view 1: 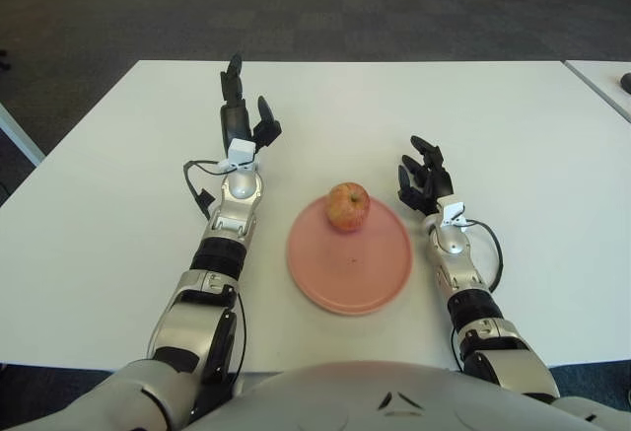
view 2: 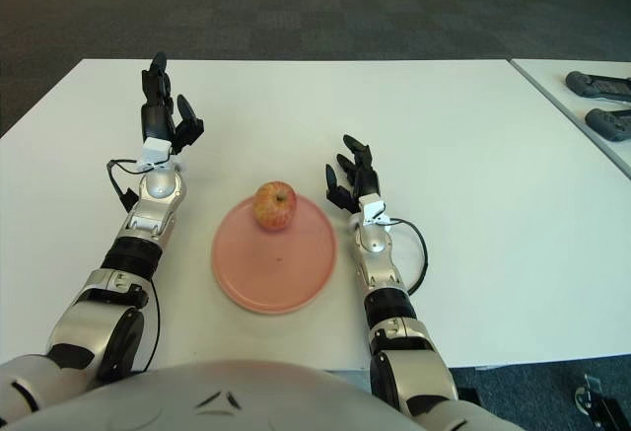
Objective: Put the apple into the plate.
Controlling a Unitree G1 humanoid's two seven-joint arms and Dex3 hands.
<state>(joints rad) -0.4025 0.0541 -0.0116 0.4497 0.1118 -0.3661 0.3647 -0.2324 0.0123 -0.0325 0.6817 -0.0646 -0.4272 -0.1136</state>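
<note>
Nearest me, the pink plate (view 1: 349,271) sits on the white desk (view 1: 532,125) with the apple (view 1: 348,205) upright on its far rim area, so I judge the task done. The right hand (view 1: 422,182) shows just right of the plate, fingers (view 1: 428,148) loosely curled, holding nothing; it is the nearer hand. Farther off, the left hand (view 1: 242,115) points away up the desk, left of the apple, fingers (view 1: 233,74) extended and empty.
</note>
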